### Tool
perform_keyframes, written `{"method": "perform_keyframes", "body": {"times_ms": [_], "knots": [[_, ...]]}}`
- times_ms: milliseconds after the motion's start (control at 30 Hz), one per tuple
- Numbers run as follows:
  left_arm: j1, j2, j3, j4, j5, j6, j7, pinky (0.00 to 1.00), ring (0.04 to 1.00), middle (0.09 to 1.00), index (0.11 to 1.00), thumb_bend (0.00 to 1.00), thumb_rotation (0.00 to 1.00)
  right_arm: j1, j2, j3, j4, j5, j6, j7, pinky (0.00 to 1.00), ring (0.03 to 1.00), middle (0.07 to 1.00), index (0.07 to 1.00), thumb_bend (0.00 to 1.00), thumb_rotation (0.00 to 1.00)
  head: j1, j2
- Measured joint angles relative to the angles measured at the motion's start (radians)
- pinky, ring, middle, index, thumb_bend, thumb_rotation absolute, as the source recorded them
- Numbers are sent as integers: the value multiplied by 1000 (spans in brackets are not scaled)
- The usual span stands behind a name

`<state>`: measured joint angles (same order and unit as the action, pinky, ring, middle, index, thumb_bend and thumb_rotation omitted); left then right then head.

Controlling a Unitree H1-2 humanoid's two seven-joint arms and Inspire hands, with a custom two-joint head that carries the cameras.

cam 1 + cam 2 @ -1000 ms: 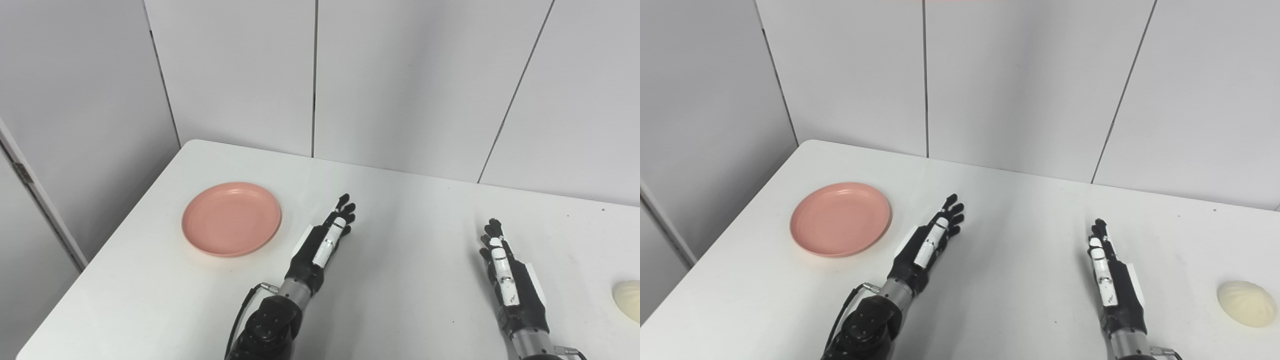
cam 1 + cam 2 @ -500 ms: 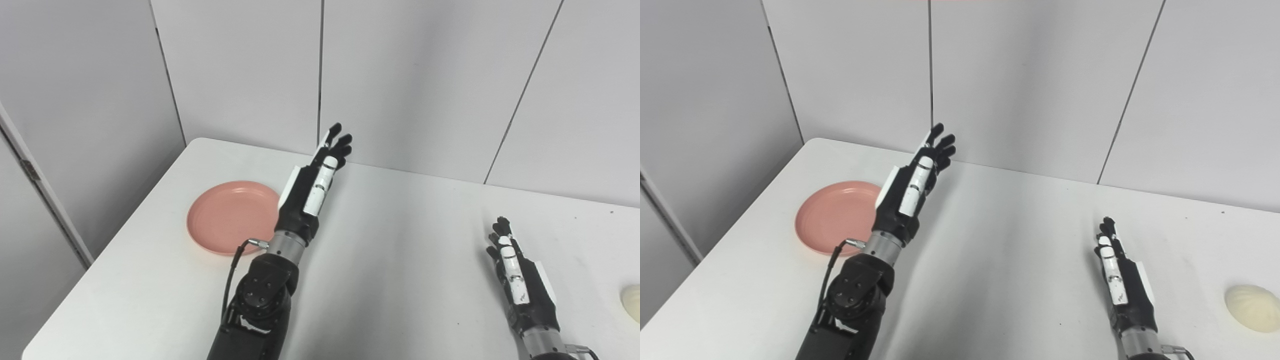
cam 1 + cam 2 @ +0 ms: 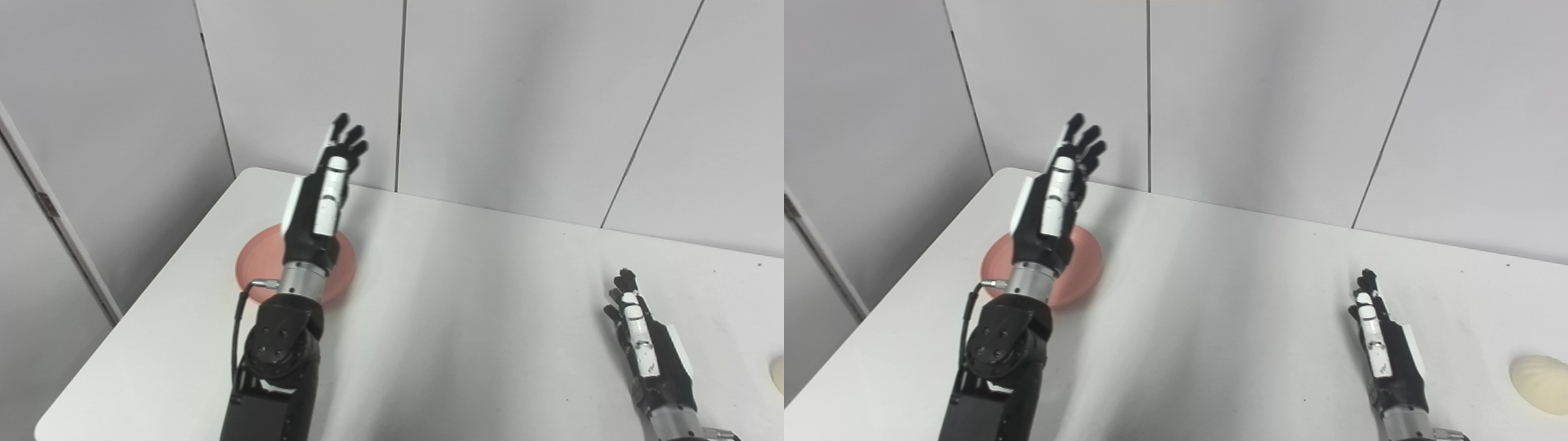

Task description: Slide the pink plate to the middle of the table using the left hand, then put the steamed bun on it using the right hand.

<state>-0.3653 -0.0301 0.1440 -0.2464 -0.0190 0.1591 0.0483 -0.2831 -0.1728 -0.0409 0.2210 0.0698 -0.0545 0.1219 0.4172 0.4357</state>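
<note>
First step, approach: left robot hand (image 3: 1050,202) raised above the plate (image 3: 1085,263) at the desk's (image 3: 1213,318) left, open and empty; right robot hand (image 3: 1387,358) open, well apart from the bun (image 3: 1538,376); next, lowering onto the plate's rim to push rightward.

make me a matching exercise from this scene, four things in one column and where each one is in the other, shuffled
Things:
1. round pink plate
2. cream steamed bun
3. left hand
4. right hand

Places or states:
A. low over the table's right side, fingers straight
B. raised high above the plate, fingers spread
C. on the white table near its left edge, partly hidden by an arm
D. on the table at the far right

Pairs: 1-C, 2-D, 3-B, 4-A
</note>
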Motion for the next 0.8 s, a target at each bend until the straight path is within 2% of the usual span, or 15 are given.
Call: {"method": "perform_keyframes", "body": {"times_ms": [233, 433, 633, 800], "knots": [[0, 36, 73, -2, -44, -1, 25, 984, 929, 945, 960, 465, 1000, 6, -2, 0, -10, -1, 3, 0, 1000, 1000, 1000, 1000, 135, 1000, 2, -3], [-2, 67, 138, 27, -98, -24, 37, 958, 933, 948, 955, 474, 1000, 6, -1, 0, -10, -2, 3, 0, 1000, 1000, 1000, 1000, 127, 1000, 5, 0], [-4, 124, 211, 92, -160, -66, 54, 937, 923, 935, 948, 467, 1000, 13, -1, -2, -20, -2, 4, -1, 1000, 1000, 1000, 1000, 131, 1000, 6, 5], [-4, 139, 243, 154, -203, -92, 55, 941, 924, 936, 947, 473, 1000, 15, -1, -2, -24, -3, 5, -2, 1000, 1000, 1000, 1000, 126, 1000, 6, 6]]}}
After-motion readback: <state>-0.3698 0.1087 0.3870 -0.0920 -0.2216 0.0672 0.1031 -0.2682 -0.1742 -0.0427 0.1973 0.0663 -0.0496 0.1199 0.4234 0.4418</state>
